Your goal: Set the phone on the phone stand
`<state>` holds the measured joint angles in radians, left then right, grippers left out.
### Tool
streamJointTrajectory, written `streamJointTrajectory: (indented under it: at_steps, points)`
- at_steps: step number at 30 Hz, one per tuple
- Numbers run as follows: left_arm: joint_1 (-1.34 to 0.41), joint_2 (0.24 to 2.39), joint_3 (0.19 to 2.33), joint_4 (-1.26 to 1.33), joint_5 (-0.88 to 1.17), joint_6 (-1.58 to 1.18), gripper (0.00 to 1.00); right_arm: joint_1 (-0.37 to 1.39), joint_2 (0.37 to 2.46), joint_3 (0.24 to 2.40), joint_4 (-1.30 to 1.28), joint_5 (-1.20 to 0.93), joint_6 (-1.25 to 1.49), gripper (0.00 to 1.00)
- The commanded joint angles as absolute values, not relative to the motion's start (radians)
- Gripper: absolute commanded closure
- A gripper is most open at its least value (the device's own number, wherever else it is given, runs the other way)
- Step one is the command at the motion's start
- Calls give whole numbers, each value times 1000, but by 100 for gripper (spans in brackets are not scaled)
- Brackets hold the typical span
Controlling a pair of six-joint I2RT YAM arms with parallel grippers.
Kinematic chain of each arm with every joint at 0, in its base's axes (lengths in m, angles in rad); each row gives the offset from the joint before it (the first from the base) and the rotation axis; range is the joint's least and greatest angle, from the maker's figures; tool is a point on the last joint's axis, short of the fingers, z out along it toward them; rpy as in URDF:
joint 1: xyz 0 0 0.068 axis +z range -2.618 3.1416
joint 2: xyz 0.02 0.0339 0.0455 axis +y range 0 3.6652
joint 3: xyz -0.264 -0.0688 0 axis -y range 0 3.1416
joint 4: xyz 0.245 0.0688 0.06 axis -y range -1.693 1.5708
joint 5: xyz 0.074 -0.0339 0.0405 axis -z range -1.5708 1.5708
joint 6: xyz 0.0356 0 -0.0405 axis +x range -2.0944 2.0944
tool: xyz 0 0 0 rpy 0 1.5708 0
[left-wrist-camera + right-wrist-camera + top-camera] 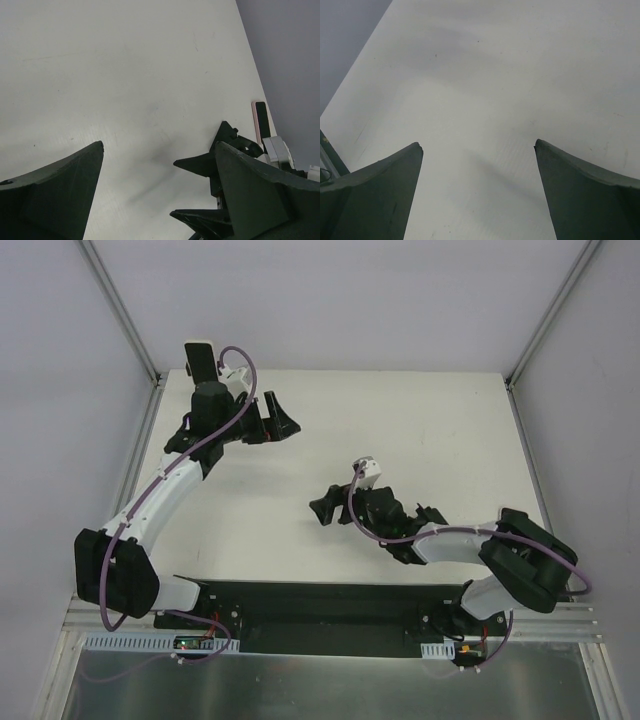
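A phone (pixel 200 360) with a pale rim and dark screen stands upright at the table's far left corner, just behind my left wrist. The wrist covers its foot, and the phone stand is partly hidden behind my right arm. My left gripper (pixel 285 423) points right, away from the phone, open with only bare table between its fingers (pixel 160 145). Near the table's middle, my right gripper (pixel 325 505) is also open and holds nothing (pixel 478 144). The left wrist view shows the right gripper's fingers (pixel 210 162). Beyond them a flat dark slab with a pink-white rim (pixel 261 122) sits at the table's edge by the wall.
Grey walls and metal frame posts (pixel 120 310) close the white table (pixel 420 430) on three sides. A black base plate (pixel 320 605) carries both arms at the near edge. The right arm's elbow (pixel 525 560) hangs over the near right corner.
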<state>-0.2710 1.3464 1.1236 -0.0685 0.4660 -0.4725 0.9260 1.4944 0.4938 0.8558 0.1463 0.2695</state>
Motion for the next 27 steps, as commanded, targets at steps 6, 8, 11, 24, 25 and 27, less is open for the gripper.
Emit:
streamJointTrajectory:
  at_steps: [6, 8, 11, 24, 25, 27]
  points:
    - [-261, 1286, 1150, -57, 548, -497, 9, 881, 1096, 696, 63, 380, 169, 4]
    - [-259, 1289, 1152, -57, 570, -515, 8, 841, 1017, 730, -82, 402, 202, 4]
    - [-249, 1285, 1152, -46, 603, -548, 8, 734, 866, 723, -270, 376, 247, 4]
    - [-241, 1315, 1137, -12, 647, -592, 8, 65, 681, 603, -472, -196, 373, 3]
    - [-242, 1316, 1137, -11, 649, -591, 8, 55, 689, 595, -472, -210, 379, 2]
    - [-242, 1318, 1135, -11, 649, -591, 8, 51, 695, 585, -472, -232, 387, 4]
